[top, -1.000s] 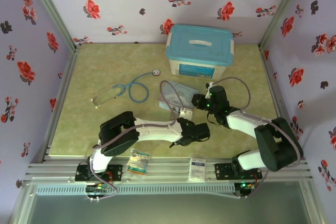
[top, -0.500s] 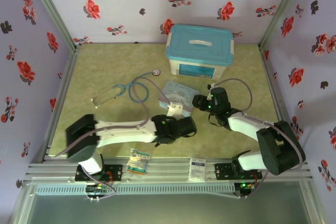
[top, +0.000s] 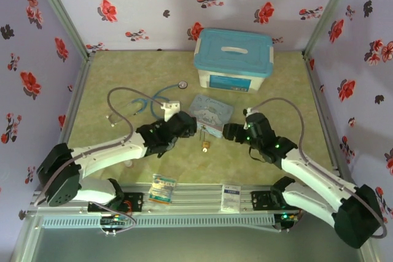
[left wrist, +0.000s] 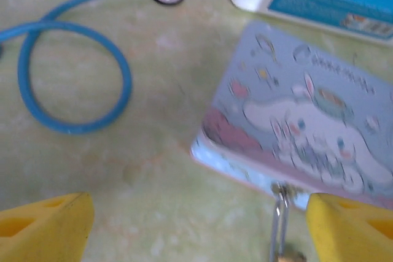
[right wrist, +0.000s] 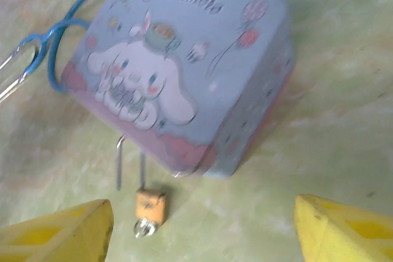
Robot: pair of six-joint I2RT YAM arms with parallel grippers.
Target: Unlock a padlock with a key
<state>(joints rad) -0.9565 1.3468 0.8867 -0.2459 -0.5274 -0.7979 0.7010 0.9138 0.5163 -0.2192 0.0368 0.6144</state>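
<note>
Near the centre of the top view, the padlock [top: 205, 146] is seen lying on the green table [top: 110, 78], just below the lower edge of the cartoon tin [top: 212, 111]. It is flanked by the left gripper [top: 191, 127] on its upper left and the right gripper [top: 226, 131] on its upper right; neither is touching it.

In the left wrist view, the yellow fingertips [left wrist: 46, 231] are set at the two lower corners of the frame, spread wide, with nothing held between them. The padlock's silver shackle is seen at the bottom edge, right of centre, running up to the tin's rim.

In the right wrist view, the yellow fingers [right wrist: 344, 231] are likewise spread to the lower corners and nothing is gripped. The brass body is found at lower left of centre, flat on the table, with the shackle pointing up toward the tin's edge; whether the two touch cannot be told. At the lower end of the body a small silvery piece [right wrist: 143, 230] is seen, too blurred to be identified.

Toward the upper left, a blue stethoscope [top: 156, 99] is coiled on the table, and a blue-lidded box [top: 233, 59] is placed above the tin.
</note>
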